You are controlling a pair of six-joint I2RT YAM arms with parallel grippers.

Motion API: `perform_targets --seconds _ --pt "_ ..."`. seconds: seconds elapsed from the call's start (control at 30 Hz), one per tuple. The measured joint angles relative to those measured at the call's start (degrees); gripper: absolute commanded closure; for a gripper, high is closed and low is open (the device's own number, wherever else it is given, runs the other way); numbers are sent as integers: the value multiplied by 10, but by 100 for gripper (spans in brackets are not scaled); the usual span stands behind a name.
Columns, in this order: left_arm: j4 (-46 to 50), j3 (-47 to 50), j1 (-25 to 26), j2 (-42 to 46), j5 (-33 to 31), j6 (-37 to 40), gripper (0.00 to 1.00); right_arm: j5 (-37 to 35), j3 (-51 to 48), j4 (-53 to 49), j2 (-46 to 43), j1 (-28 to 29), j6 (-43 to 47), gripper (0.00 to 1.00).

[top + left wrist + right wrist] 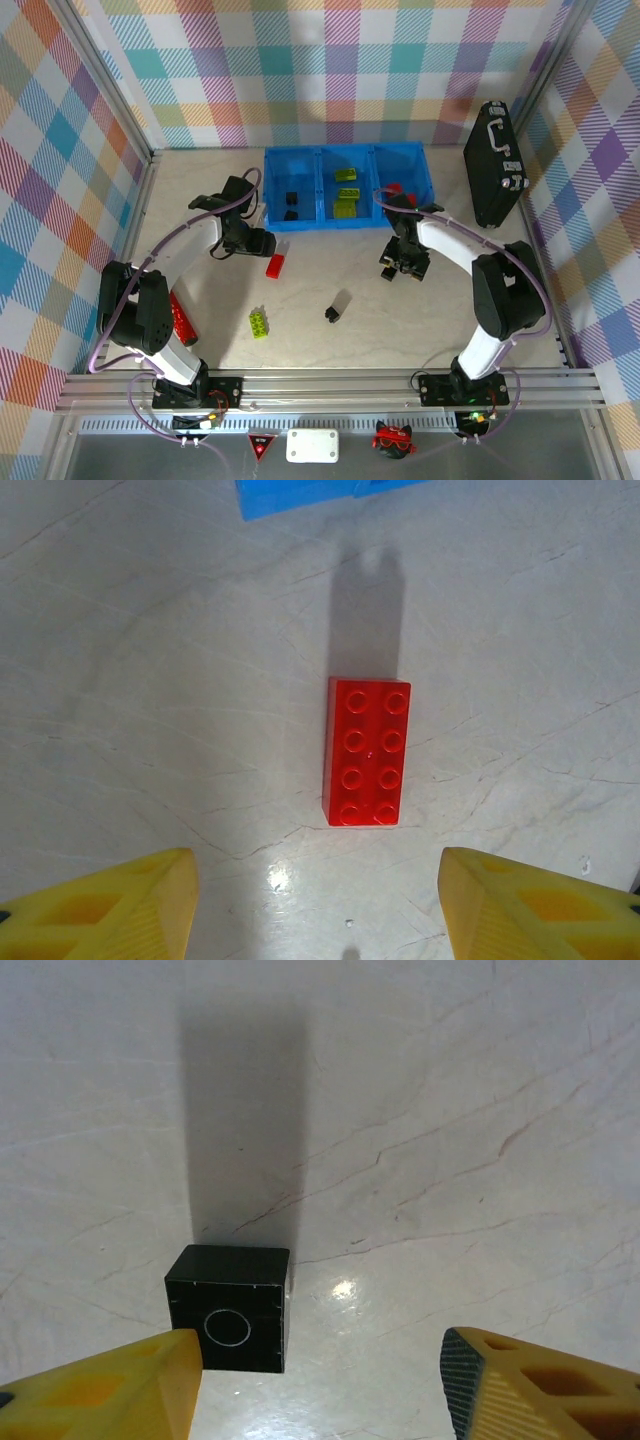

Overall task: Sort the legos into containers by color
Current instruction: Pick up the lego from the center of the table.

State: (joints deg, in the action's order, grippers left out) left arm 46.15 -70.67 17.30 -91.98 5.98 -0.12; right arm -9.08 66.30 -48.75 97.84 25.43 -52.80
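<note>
A red eight-stud lego (366, 751) lies flat on the table just ahead of my left gripper (318, 895), which is open and empty. From above, this gripper (262, 243) sits beside the red lego (277, 263). My right gripper (320, 1375) is open over a small black lego (230, 1308), which lies hollow side up against its left finger (120, 1390); from above it (400, 266) hovers low right of centre. The blue containers (268, 190) hold black legos (291, 205) on the left, green ones (346, 190) in the middle and red ones (394, 187) on the right.
Loose on the table lie a green lego (259, 322), a black lego (332, 314) and a long red object (181, 318) by the left arm's base. A black handled case (495, 165) stands at the right wall. A corner of the blue bins (300, 495) lies ahead of the left gripper.
</note>
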Motion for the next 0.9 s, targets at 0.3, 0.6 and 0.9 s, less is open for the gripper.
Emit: perform_targets --seconds 0.3,0.6,0.9 --pt "0 0 -2 0 -7 0 36 -10 35 8 32 26 -73 39" --pt "0 0 -4 3 -8 0 36 -9 37 19 61 28 -85 45" --pt "0 0 -6 4 -10 0 36 -9 27 36 66 28 -84 54"
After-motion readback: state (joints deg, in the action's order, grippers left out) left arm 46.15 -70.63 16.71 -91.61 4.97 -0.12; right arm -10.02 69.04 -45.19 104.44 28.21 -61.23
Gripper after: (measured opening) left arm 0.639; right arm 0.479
